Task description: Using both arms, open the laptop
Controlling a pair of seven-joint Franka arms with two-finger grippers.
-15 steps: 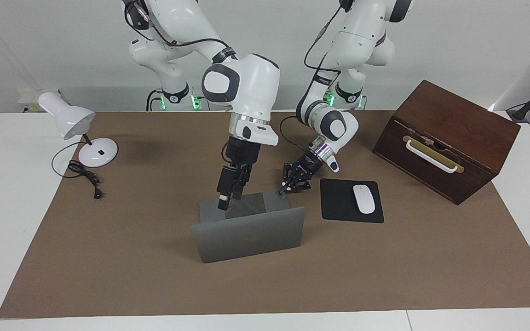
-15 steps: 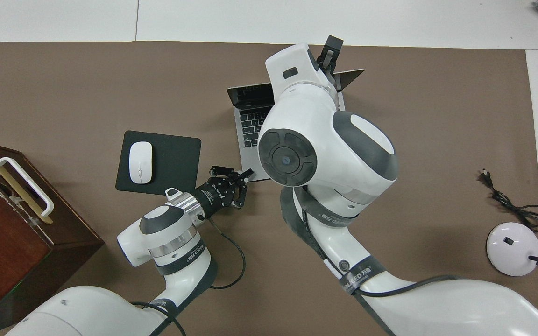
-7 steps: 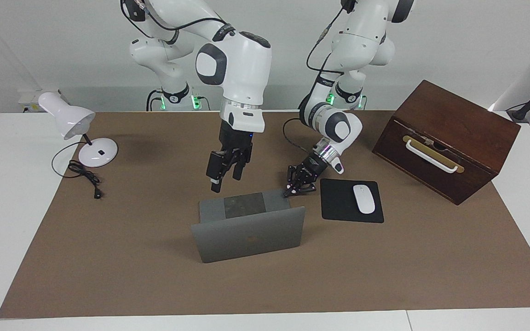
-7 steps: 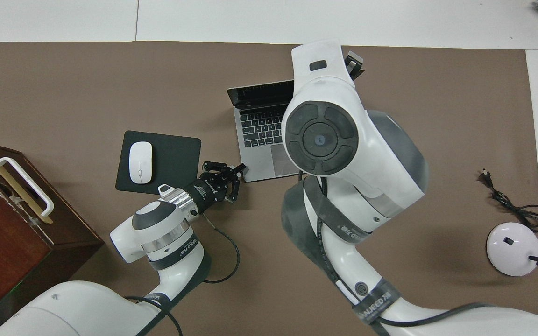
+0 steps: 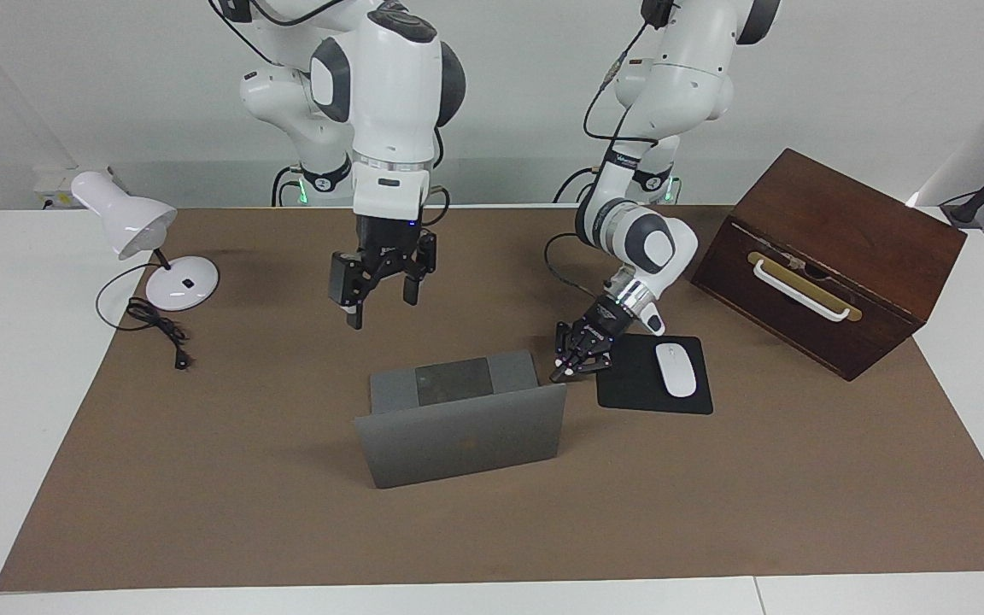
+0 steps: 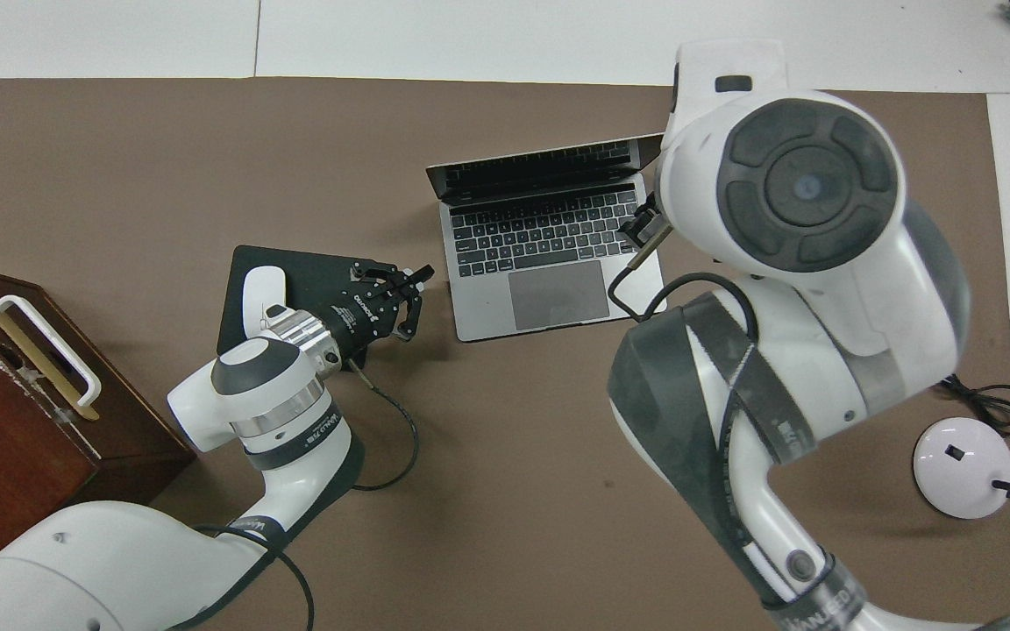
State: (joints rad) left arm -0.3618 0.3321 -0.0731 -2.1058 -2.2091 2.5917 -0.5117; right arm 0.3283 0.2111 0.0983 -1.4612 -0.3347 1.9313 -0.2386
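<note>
We saw the laptop standing open, so both empty arms hung clear: left gripper jaws closed beside it, right gripper jaws parted (above the worktop).

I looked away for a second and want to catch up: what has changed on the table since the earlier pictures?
The right claw has risen higher from above the laptop and pulled back up toward the robots, holding nothing. The left claw, shut, has slid off the deck's corner toward the mouse pad. The laptop stays open where it was; the mouse, lamp and wooden box have not moved.
</note>
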